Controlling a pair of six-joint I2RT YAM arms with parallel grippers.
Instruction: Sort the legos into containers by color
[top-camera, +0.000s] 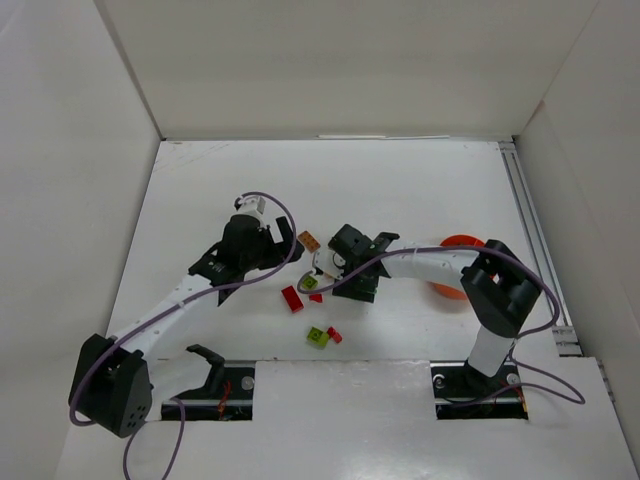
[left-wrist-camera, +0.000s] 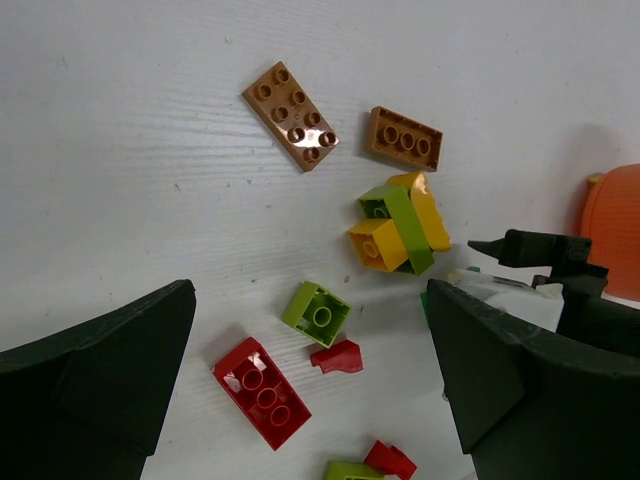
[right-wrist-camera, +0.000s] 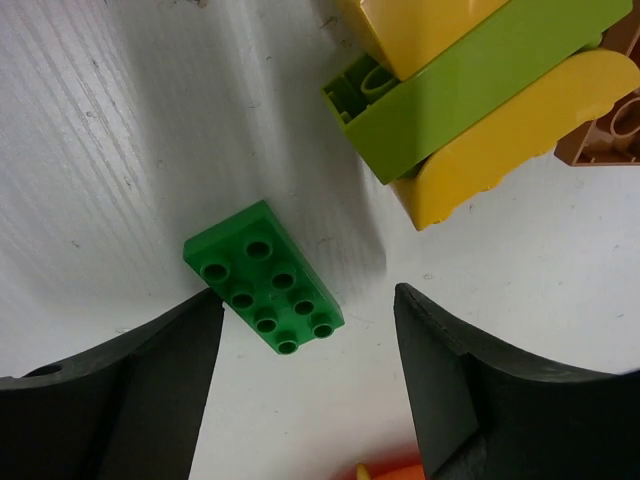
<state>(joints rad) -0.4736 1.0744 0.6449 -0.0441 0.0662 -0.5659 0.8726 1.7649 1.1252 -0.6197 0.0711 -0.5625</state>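
Loose legos lie mid-table. The left wrist view shows a brown plate (left-wrist-camera: 290, 115), a brown brick (left-wrist-camera: 404, 138), a yellow and lime clump (left-wrist-camera: 400, 225), a lime brick (left-wrist-camera: 316, 313), a small red piece (left-wrist-camera: 337, 356) and a red brick (left-wrist-camera: 262, 392). My left gripper (left-wrist-camera: 310, 292) hangs open and empty above bare table; in the top view it (top-camera: 283, 246) is left of the pile. My right gripper (right-wrist-camera: 308, 295) is open and empty over a dark green brick (right-wrist-camera: 264, 277), which lies flat, beside the clump (right-wrist-camera: 470, 90). The orange bowl (top-camera: 462, 242) sits right of the pile, half hidden by the right arm.
A lime brick (top-camera: 318, 336) and a red piece (top-camera: 334, 335) lie nearer the front edge. The two grippers (top-camera: 340, 272) are close together by the pile. White walls enclose the table, and a rail (top-camera: 530, 230) runs along the right side.
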